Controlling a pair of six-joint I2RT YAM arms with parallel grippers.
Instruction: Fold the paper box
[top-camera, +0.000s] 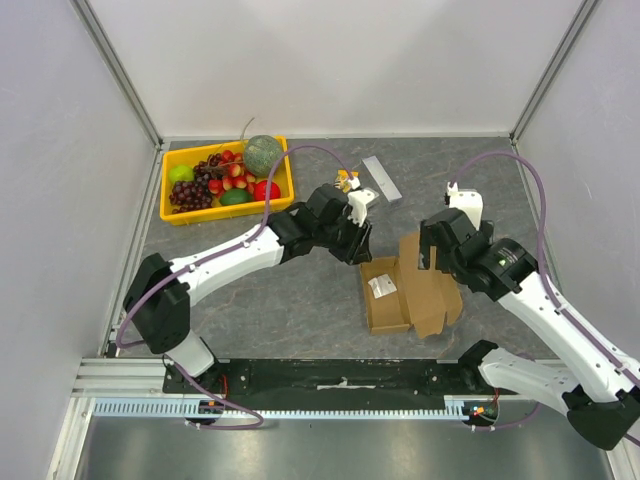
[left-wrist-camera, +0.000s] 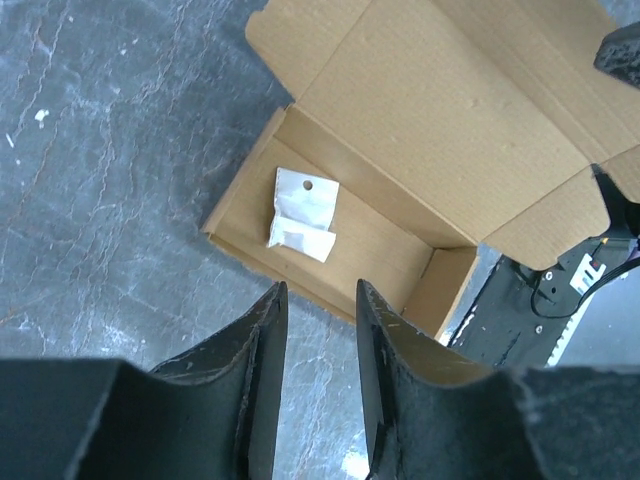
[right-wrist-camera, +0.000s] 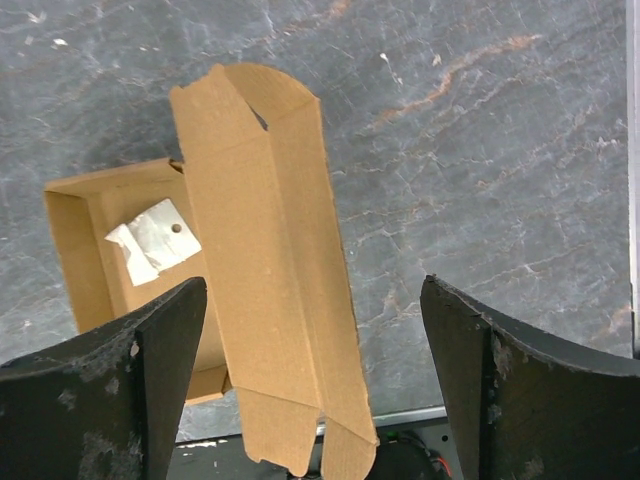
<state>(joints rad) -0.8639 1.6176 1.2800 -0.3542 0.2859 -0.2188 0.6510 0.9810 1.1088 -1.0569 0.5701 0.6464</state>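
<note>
The plain brown corrugated cardboard box (top-camera: 400, 295) lies toward the table's near edge, right of centre, its tray formed but its lid (right-wrist-camera: 270, 260) unfolded, presumably awaiting closure; the right gripper (right-wrist-camera: 312, 285) hovers over that lid, fingers spread wide, empty; the left gripper (left-wrist-camera: 320, 290) hangs over the tray's edge, fingers nearly together, gripping nothing.

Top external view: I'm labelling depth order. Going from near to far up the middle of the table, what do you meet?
Black base rail → paper box → grey bar.

White arms (top-camera: 228, 262) w/ blk joints (top-camera: 160, 300), purple cables (top-camera: 544, 230)
</note>
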